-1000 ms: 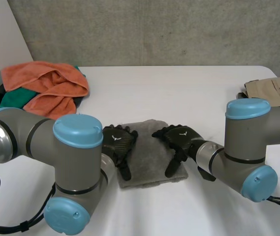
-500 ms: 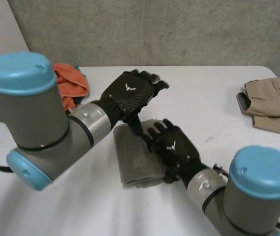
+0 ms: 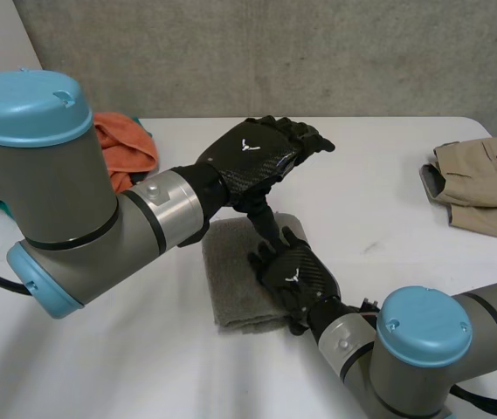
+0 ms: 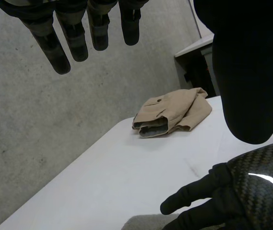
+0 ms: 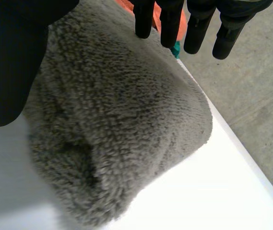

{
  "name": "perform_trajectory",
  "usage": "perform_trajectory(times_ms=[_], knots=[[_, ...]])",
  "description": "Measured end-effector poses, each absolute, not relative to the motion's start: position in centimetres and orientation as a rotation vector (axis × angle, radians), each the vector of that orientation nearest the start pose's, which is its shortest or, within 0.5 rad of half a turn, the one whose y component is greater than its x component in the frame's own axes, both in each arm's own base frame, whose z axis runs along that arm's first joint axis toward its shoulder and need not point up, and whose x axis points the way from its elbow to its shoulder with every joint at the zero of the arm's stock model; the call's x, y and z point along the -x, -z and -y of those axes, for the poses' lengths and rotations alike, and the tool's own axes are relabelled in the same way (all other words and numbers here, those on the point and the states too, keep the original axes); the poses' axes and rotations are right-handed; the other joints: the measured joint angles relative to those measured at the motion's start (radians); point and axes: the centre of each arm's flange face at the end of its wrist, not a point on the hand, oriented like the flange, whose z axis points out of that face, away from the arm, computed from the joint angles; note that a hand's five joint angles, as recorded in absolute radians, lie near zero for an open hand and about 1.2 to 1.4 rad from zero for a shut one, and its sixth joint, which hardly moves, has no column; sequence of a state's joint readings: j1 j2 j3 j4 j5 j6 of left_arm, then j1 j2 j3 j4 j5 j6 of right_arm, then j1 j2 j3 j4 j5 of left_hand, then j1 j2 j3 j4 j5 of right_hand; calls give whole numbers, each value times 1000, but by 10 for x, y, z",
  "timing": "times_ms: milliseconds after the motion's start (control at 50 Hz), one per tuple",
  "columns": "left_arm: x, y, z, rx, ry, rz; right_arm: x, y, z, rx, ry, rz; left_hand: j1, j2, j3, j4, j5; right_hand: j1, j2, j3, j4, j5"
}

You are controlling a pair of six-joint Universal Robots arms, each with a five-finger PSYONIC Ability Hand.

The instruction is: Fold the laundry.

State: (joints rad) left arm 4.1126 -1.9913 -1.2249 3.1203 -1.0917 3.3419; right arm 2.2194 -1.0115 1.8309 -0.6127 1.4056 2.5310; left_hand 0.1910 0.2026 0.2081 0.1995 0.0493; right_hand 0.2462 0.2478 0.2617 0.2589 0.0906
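L robot hand (image 3: pixel 252 161) is raised above the surface (image 3: pixel 379 188), fingers straight and apart. R robot hand (image 3: pixel 290 275) is over the folded grey towel (image 3: pixel 231 284), fingers straight, holding nothing.

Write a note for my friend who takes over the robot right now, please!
Left hand: open, holding nothing, up above the table.
Right hand: open, fingers straight, just above the grey towel.
Things: the grey towel is folded mid-table; an orange cloth is bunched at the far left; a beige garment is at the far right.
Done: the grey towel and the beige garment look folded.
Left: fold the orange cloth, probably after moving the grey towel aside.
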Motion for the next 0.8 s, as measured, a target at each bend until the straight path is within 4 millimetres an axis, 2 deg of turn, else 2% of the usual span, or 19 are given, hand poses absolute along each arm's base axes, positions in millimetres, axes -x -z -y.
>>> perform_trajectory(times_ms=[280, 300, 320, 380, 480, 520, 540, 560, 620, 700, 740, 800], knots=[[359, -267, 222, 1129, -1615, 1591, -336, -105, 200, 1473, 1926, -1742, 0, 0, 0, 0, 0, 138, 116, 121, 125, 105], [359, -267, 222, 1128, -1617, 1592, -338, -104, 203, 1469, 1930, -1737, 0, 0, 0, 0, 0, 315, 302, 300, 302, 272], [359, -268, 222, 1128, -1617, 1592, -338, -104, 204, 1468, 1931, -1735, 0, 0, 0, 0, 0, 410, 404, 396, 397, 343], [359, -268, 222, 1126, -1620, 1591, -343, -103, 209, 1462, 1937, -1723, 0, 0, 0, 0, 0, 754, 857, 833, 838, 777], [358, -270, 223, 1124, -1626, 1591, -350, -111, 221, 1426, 1985, -1687, 0, 0, 0, 0, 0, 771, 892, 880, 928, 835], [357, -270, 224, 1122, -1630, 1592, -351, -120, 230, 1391, 2028, -1671, 0, 0, 0, 0, 0, 782, 892, 880, 931, 835], [356, -272, 225, 1118, -1637, 1592, -351, -134, 245, 1337, 2088, -1655, 0, 0, 0, 1, 0, 782, 892, 880, 934, 835], [356, -272, 226, 1117, -1641, 1592, -351, -138, 248, 1323, 2104, -1651, 0, 0, 0, 1, 0, 782, 892, 880, 935, 835], [353, -278, 228, 1108, -1664, 1586, -344, -168, 278, 1207, 2222, -1624, 0, 0, 0, 1, 0, 783, 892, 880, 937, 835], [348, -290, 229, 1096, -1704, 1565, -323, -211, 322, 1036, 2381, -1584, 0, 0, 0, 1, 0, 790, 892, 880, 937, 836], [346, -297, 229, 1092, -1724, 1550, -303, -236, 350, 934, 2476, -1561, 0, 0, 0, 1, 0, 790, 892, 882, 937, 841], [345, -302, 228, 1090, -1737, 1538, -279, -259, 377, 841, 2570, -1537, 0, 0, 0, 1, 0, 790, 893, 889, 938, 841]])
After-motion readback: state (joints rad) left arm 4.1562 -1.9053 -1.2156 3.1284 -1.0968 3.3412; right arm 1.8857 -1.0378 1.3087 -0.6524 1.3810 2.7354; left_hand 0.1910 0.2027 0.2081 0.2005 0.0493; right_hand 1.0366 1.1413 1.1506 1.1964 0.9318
